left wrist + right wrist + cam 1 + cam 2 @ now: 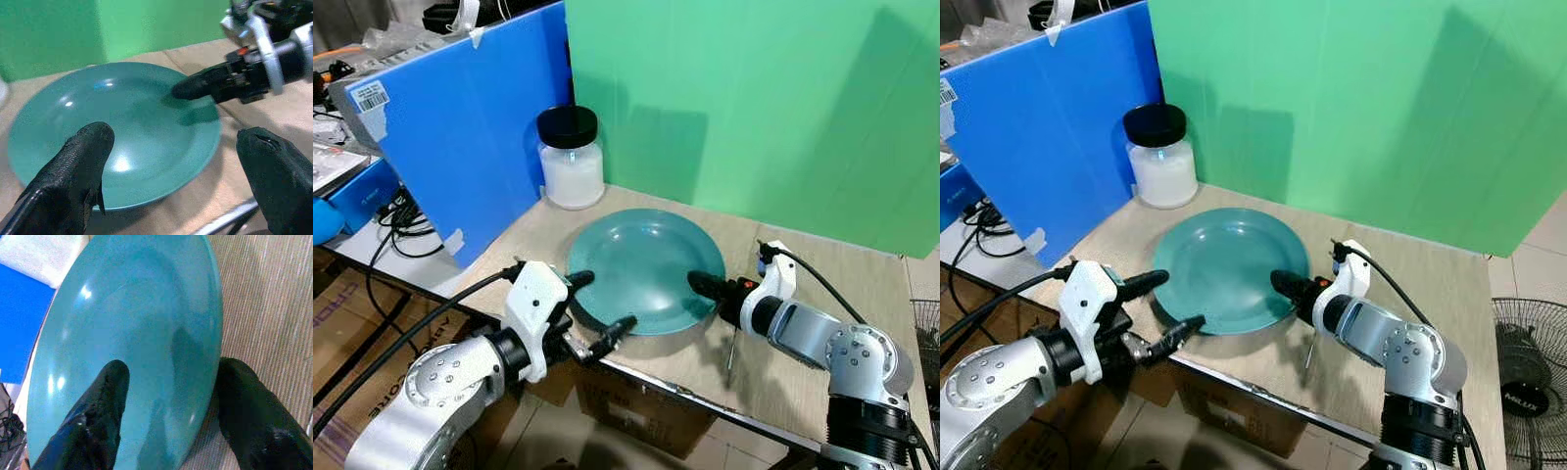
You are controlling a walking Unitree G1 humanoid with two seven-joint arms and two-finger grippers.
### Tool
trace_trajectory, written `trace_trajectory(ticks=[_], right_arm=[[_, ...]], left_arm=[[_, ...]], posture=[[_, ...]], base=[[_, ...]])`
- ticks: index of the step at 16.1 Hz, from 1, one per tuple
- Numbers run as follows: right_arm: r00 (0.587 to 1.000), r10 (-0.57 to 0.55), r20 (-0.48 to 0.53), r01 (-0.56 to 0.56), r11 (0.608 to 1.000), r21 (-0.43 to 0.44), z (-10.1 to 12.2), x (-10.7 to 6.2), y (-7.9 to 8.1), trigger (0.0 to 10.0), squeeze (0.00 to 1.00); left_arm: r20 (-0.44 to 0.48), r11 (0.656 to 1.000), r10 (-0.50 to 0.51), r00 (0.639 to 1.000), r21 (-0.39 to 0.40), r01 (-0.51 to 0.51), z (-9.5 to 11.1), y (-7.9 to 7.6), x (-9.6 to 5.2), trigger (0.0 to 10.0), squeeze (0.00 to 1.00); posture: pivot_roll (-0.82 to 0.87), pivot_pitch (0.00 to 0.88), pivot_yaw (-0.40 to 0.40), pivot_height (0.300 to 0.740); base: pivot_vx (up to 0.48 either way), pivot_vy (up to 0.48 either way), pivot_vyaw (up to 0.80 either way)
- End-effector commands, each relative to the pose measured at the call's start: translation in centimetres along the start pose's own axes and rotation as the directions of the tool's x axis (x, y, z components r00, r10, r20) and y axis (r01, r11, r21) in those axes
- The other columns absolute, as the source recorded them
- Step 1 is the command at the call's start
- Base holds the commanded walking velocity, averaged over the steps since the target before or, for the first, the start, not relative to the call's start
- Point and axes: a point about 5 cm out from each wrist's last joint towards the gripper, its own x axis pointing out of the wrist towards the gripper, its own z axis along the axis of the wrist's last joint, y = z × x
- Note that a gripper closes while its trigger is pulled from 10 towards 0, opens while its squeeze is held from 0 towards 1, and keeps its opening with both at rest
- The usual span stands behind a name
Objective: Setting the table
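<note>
Now the teal plate [641,266] lies flat on the wooden table [822,294], close to the near edge, with a white jar with black lid [571,157] close beside it at about 11 o'clock. The right gripper [722,294] is at the plate's 3 o'clock side. In the right wrist view its two fingers [100,416] stand on either side of the rim, one over the inside of the plate and the other outside and lower, at the table. They are partly open around the rim, and I cannot tell if they already press on it. The left gripper [602,308] waits at about 7 o'clock of the plate, just beside the near rim, wide open and holding nothing; one finger is at the rim and the other points in over the table near its front edge.

So the plate is between the two grippers, and the right one is the nearer and already placed for a hold. I judge the next move depends on this rim grip: closing there and then pulling or lifting toward 3 o'clock. A thin metal piece [731,354], perhaps cutlery, lies on the table just under the right arm.
</note>
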Motion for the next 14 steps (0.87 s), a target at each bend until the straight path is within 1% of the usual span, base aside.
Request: trace_trajectory(ticks=[1, 6, 14], right_arm=[[0.999, 0.029, -0.032, -0.029, 1.000, 0.009, -0.2, 0.4, 0.4, 0.0, 0.00], [0.997, 0.020, -0.077, -0.018, 1.000, 0.018, -1.3, 1.0, 0.4, 0.0, 0.00], [0.996, -0.003, -0.086, 0.006, 1.000, 0.028, -1.5, 1.3, 0.0, 0.0, 0.00]], left_arm=[[-0.003, 1.000, -0.016, 1.000, -0.003, 0.016, 0.1, -0.2, -0.2, 10.0, 0.00], [-0.001, 1.000, -0.012, 1.000, -0.007, 0.012, 0.0, -0.1, -0.2, 10.0, 0.00], [-0.010, 1.000, -0.005, 1.000, -0.013, 0.005, -0.7, 0.0, -0.2, 10.0, 0.00]], posture=[[0.16, 0.000, 0.003, 0.740], [0.16, 0.000, 0.002, 0.740], [0.16, 0.000, 0.000, 0.740]], base=[[0.000, 0.000, 0.00], [0.000, 0.000, 0.00], [0.000, 0.000, 0.00]])
